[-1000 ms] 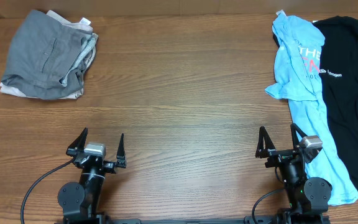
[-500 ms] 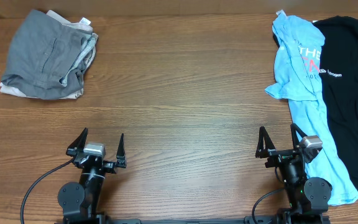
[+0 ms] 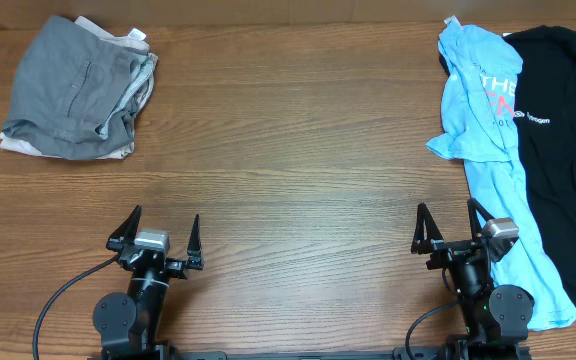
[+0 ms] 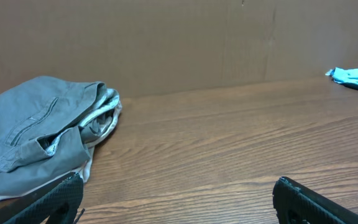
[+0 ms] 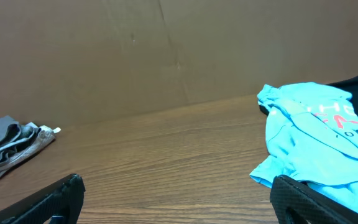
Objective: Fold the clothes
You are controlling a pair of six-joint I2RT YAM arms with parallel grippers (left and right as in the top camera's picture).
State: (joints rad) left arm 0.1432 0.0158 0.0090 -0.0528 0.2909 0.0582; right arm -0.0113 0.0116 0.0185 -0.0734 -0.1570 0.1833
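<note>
Shorts, grey cotton shorts (image 3: 73, 88), lie bunched far-left on table (image 3: 288, 150), well ahead & left of left gripper (image 3: 166, 213); light-blue T-shirt (image 3: 478, 110) sits ahead-right of right gripper (image 3: 446, 205). Both claws spread wide, empty. Left arm nearer shorts, likely reaches

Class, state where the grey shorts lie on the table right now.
In the overhead view the grey shorts lie bunched at the far left corner of the table, atop a beige garment, well beyond the open left end effector.
</note>
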